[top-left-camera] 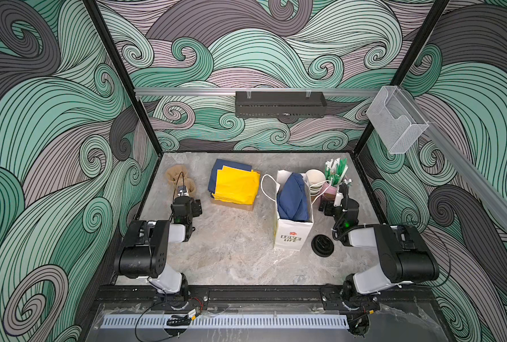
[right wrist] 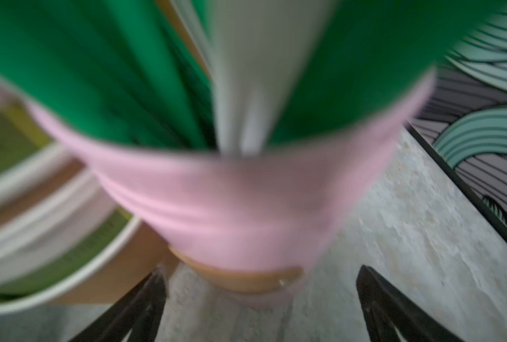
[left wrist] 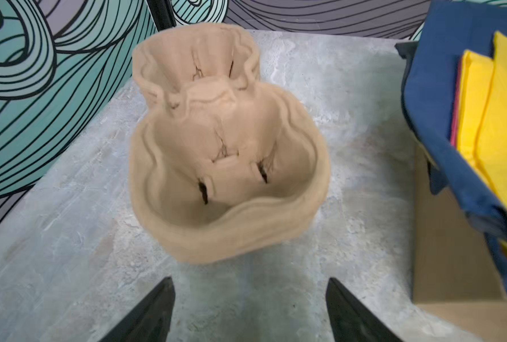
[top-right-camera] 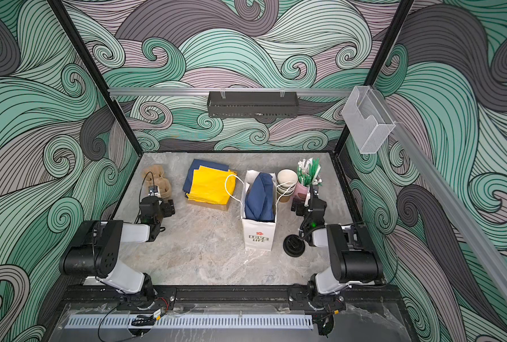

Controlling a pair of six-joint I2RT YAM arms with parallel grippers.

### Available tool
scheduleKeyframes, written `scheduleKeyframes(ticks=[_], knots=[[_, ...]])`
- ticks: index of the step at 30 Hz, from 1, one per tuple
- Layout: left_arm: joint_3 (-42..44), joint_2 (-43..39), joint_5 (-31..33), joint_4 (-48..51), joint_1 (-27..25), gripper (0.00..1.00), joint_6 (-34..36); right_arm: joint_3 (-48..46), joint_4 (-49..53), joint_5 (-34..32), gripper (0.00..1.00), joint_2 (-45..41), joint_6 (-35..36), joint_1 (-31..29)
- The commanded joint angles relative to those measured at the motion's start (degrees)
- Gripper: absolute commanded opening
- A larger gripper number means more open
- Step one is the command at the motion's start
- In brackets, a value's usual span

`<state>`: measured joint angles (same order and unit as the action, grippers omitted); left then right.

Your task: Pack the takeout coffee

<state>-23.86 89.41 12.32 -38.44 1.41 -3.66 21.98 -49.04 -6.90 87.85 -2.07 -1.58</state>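
The left tool (left wrist: 249, 284) hangs spread wide and empty just short of the tan pulp cup carrier (left wrist: 225, 154) at the far left of the table (top-left-camera: 234, 260). The right tool (right wrist: 262, 268), likewise spread with nothing gripped, faces the pink cup (right wrist: 216, 207) of green and white packets beside the stack of lidless cups (top-left-camera: 314, 180). A white paper bag (top-left-camera: 290, 237) stands mid-table with a blue cloth (top-left-camera: 293, 198) in its mouth and loose black lids (top-left-camera: 322, 245) just beside it; where the lidded coffee cups are, I cannot tell.
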Motion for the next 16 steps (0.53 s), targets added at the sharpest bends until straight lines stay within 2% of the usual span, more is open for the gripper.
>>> scheduleKeyframes(ticks=[1, 2, 4, 6, 8, 10, 11, 12, 16], knots=[[-1.8, -0.8, -2.1, -4.4, 0.9, 0.84, 0.7, 0.5, -0.1, -2.5, 0.99, -0.3, 2.1, -0.3], [-1.2, -0.6, -2.2, -5.9, 0.9, 0.84, 0.8, 0.3, -1.7, -2.9, 0.99, 0.2, 2.3, -0.5], [-3.3, -2.1, -2.0, 0.8, 0.9, 0.84, -0.3, 0.7, 0.3, -2.8, 0.99, -0.1, 2.7, -0.9], [-2.5, -1.2, -2.0, -2.4, 0.9, 0.86, 0.3, 1.5, 0.5, -2.5, 0.99, 0.7, 2.6, -0.7], [-3.4, -1.9, -1.9, 0.7, 0.9, 0.87, -0.4, 2.8, 2.7, -2.0, 0.99, 1.4, 2.3, -0.4], [-3.0, -1.4, -1.8, -0.8, 0.9, 0.90, 0.0, 2.5, 2.2, -1.6, 0.99, 1.2, 2.2, -0.3], [-3.2, -1.7, -1.8, 0.0, 0.9, 0.97, -0.2, 2.3, 2.5, -1.6, 0.99, 0.9, 2.2, -0.3], [-3.6, -1.9, -1.9, 1.4, 0.9, 0.98, -0.4, 2.0, 1.9, -1.5, 0.99, 0.8, 2.3, -0.2], [-3.0, -2.1, -1.7, 0.2, 0.8, 0.99, -0.3, 0.7, -0.1, -1.9, 0.99, 0.1, 2.7, -0.6]])
